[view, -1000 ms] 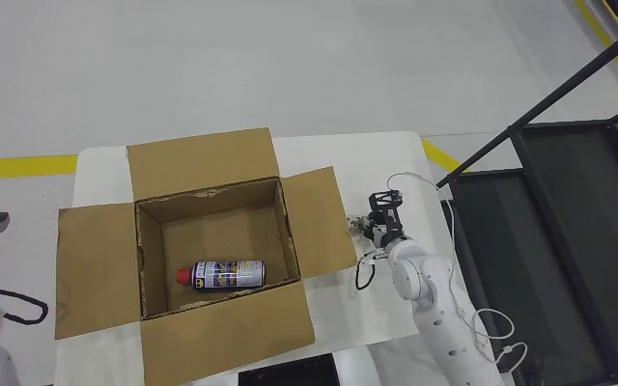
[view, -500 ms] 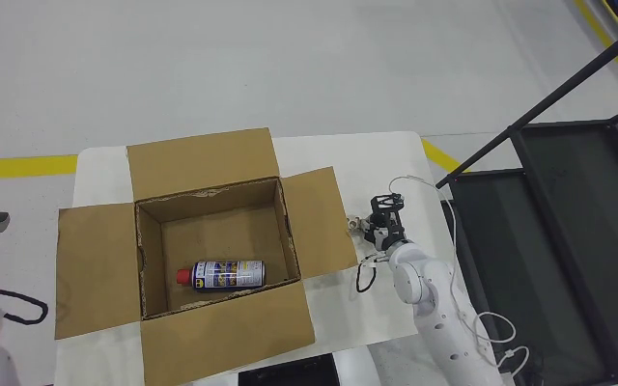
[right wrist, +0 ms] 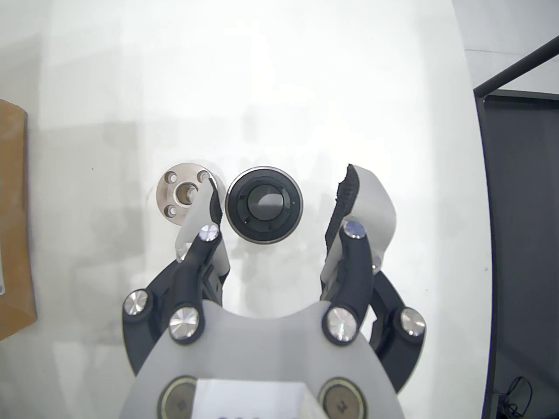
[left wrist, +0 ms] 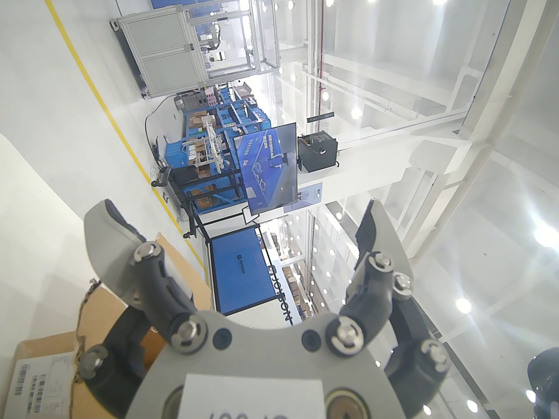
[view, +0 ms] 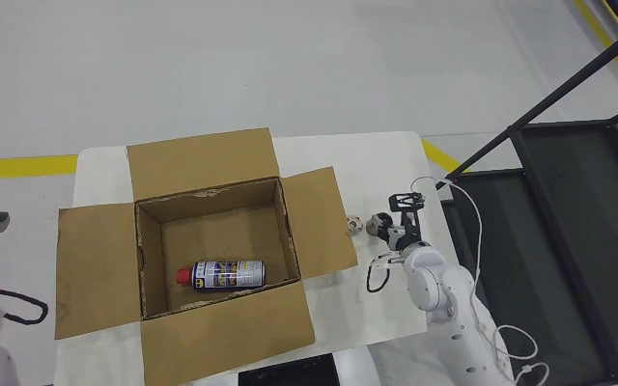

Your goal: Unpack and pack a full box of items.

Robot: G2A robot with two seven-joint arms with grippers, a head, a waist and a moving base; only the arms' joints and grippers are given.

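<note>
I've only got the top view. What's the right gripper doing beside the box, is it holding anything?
Observer: No. The right gripper is open and empty, above the table.
Operator: What's under it?
Observer: A black ring lies flat on the table, seen in the gap between its fingers.
Operator: And the left gripper?
Observer: The left gripper is open and empty, aimed upward.
</note>
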